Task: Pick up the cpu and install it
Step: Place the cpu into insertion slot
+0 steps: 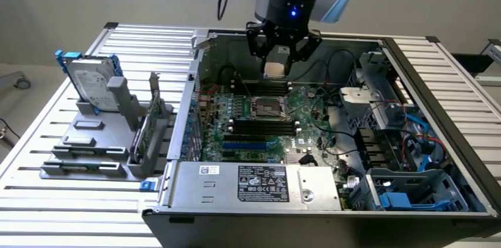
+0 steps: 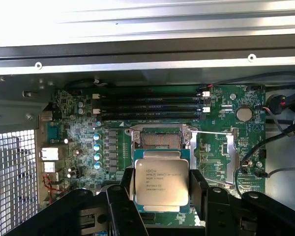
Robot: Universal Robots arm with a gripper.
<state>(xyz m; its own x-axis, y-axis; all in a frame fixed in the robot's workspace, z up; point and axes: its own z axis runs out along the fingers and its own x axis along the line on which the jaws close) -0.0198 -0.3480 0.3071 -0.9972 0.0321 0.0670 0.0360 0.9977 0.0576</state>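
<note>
I have the gripper closed partway onto the cpu, one finger on each side edge, with the chip flat and its printed silver top facing the wrist camera. It hangs well above the motherboard socket, not touching it, inside the open computer case.
</note>
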